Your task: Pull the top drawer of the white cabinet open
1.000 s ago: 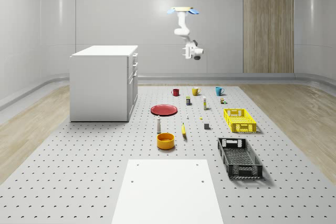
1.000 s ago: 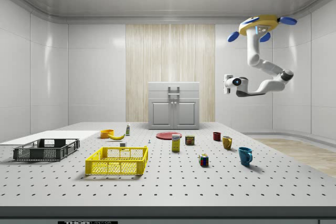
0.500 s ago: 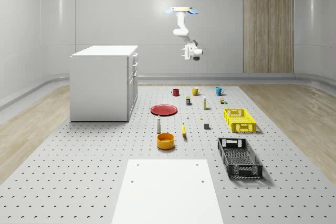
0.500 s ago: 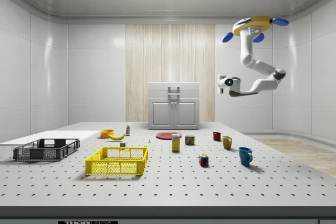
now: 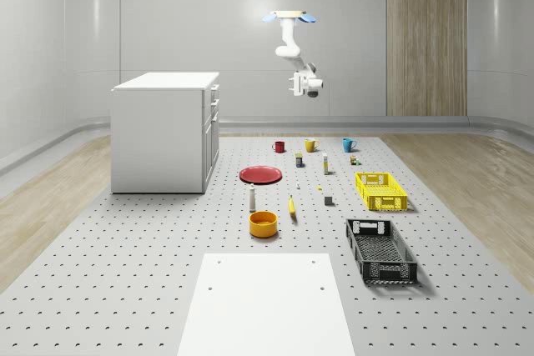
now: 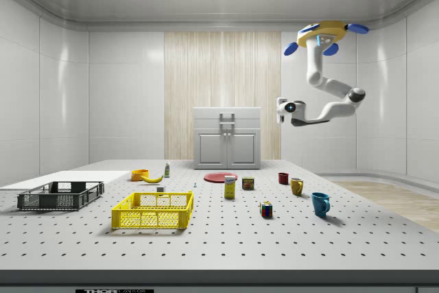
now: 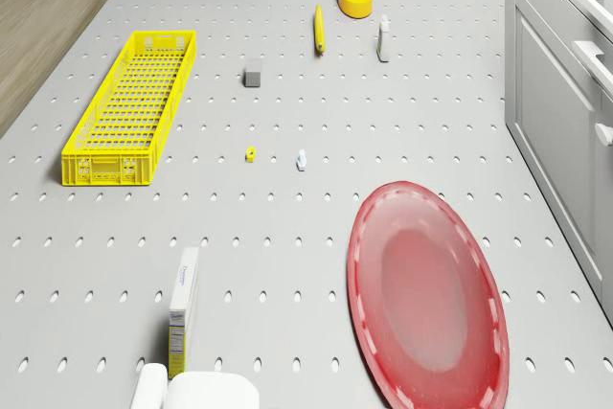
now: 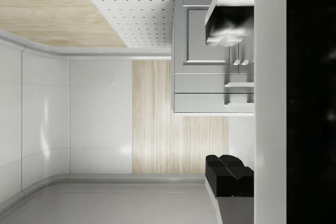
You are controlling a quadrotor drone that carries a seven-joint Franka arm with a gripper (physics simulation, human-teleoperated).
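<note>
Jaws: can't tell if spread or pressed together. Gripper (image 6: 280, 108) is in mid-air, level with the white cabinet's (image 5: 165, 132) top drawer (image 6: 227, 120) and well apart from it. Drone (image 5: 291, 17) hovers high over the tabletop's (image 5: 150, 248) far end, above the mugs. Drawer is flush with the cabinet front.

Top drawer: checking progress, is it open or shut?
Shut. The top drawer sits flush with the white cabinet front; the pincer hangs apart.
</note>
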